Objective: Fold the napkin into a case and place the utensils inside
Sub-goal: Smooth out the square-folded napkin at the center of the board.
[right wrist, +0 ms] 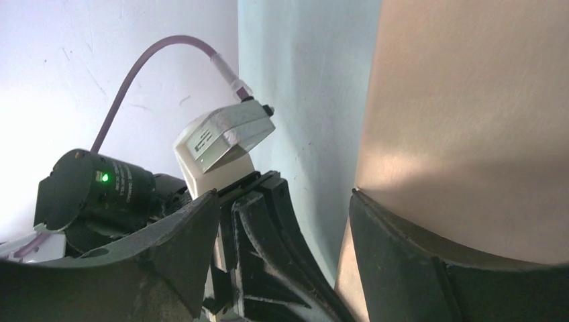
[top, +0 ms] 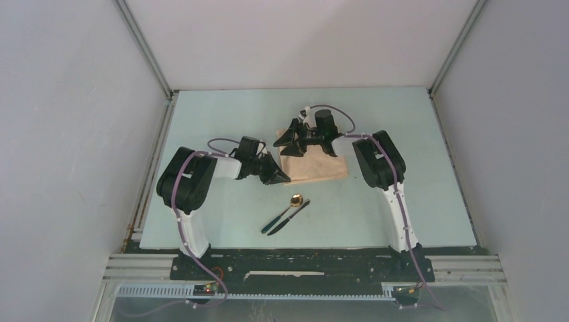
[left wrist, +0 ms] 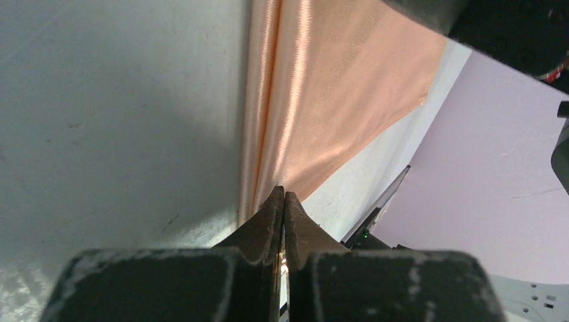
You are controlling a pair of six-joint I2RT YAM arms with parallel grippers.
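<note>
Centre of top view: my left gripper pinches the napkin at its lower-left corner; right gripper gapes above. I judge that this thin hold may slip, spoiling the fold.

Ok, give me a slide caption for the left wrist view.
Left gripper closed, pinching the folded edge of the peach napkin on the pale table.

You look into a closed booth. Its pale blue-green surface is walled by plain white panels on the left, at the back and on the right. Silver metal posts run up the two back corners. An aluminium rail crosses your near edge. The light is soft and even, with faint shadows on the surface.
</note>
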